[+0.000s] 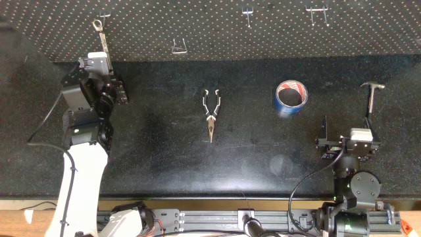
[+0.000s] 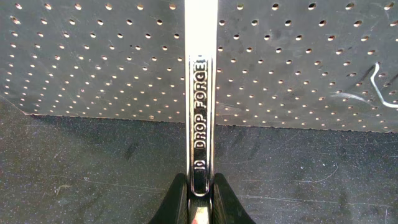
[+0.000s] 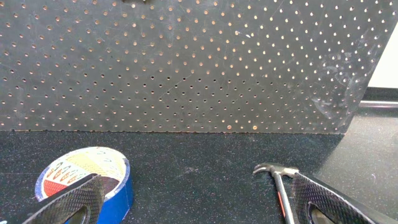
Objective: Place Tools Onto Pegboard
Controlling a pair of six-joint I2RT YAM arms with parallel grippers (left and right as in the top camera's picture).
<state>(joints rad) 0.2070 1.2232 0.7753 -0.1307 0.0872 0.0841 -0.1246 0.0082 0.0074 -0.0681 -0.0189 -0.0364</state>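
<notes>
Left jaws closed tight on the shank of a wrench (image 2: 202,99), fingertips pinching its lower end; left gripper (image 2: 200,200) raised over the back-left part of the worktop (image 1: 164,151), the wrench pointing up across the pegboard (image 1: 217,29) that stands along the worktop's back edge. In the top view the wrench's ring end sits high on the board's left side, near a small hook (image 1: 103,16). A wire hook (image 1: 179,46) hangs on the board to the right of the wrench, apart from it. Right gripper (image 3: 196,202) raised over the right side of the worktop, midway between front and back, jaws spread wide and holding nothing. Between its fingers and the board: a blue tape roll (image 3: 87,174) lying flat beside one finger, and a hammer (image 3: 281,183) just beside the other, head toward the back edge. The hammer lies close to the worktop's right edge. Pliers (image 1: 211,113) lie at mid-worktop, handles toward the back edge, tip toward the front, well apart from both grippers. Two more hooks (image 1: 248,13) (image 1: 318,12) hang on the board's upper right.
</notes>
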